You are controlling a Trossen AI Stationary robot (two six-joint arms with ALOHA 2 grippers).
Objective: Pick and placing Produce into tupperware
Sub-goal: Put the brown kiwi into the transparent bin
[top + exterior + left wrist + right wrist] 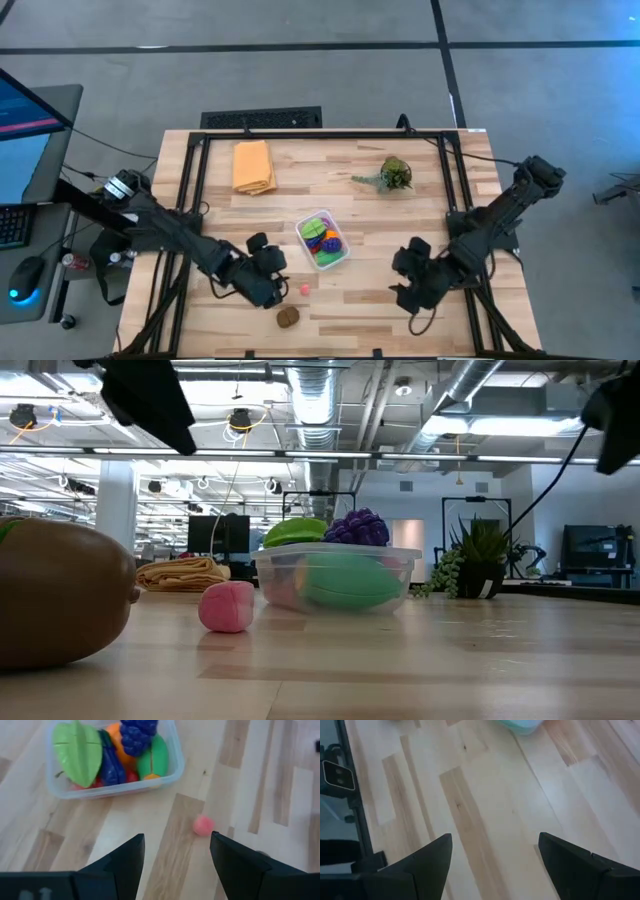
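Observation:
The clear tupperware (pixel 322 240) stands mid-table, filled with several toy produce pieces: a green leaf, purple grapes, orange and green pieces (pixel 112 750). A small pink piece (pixel 304 289) lies on the wood near it, and also shows in the left wrist view (pixel 203 826). A brown piece (pixel 288 316) lies near the table's near edge. My left gripper (pixel 268 268) is open and empty, above the table just left of the pink piece. My right gripper (pixel 412 272) is open and empty, over bare wood right of the tupperware.
A folded orange-yellow cloth (pixel 253 166) lies at the far left of the table. A leafy green plant sprig (pixel 392 175) lies at the far right. Bare wood shows between the tupperware and my right gripper.

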